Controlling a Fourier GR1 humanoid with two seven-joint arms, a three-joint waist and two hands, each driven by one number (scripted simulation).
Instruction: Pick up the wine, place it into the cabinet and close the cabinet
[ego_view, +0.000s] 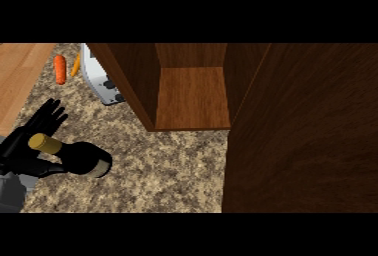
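Observation:
The wine bottle (86, 159) is dark with a gold cap and stands on the speckled counter at the lower left. My left hand (28, 145) is right beside it on its left, behind the neck. Its fingers (49, 116) point up and to the right and the thumb shows below the bottle, so the hand is open. Whether the palm touches the bottle is hidden. The wooden cabinet (192, 97) is open, with a bare shelf inside. Its open door (303, 130) fills the right side. My right hand is out of sight.
A white appliance (100, 80) stands left of the cabinet. Two carrots (60, 70) lie beyond it, near the wooden strip at the far left. Speckled counter (162, 170) stretches between the bottle and the cabinet door.

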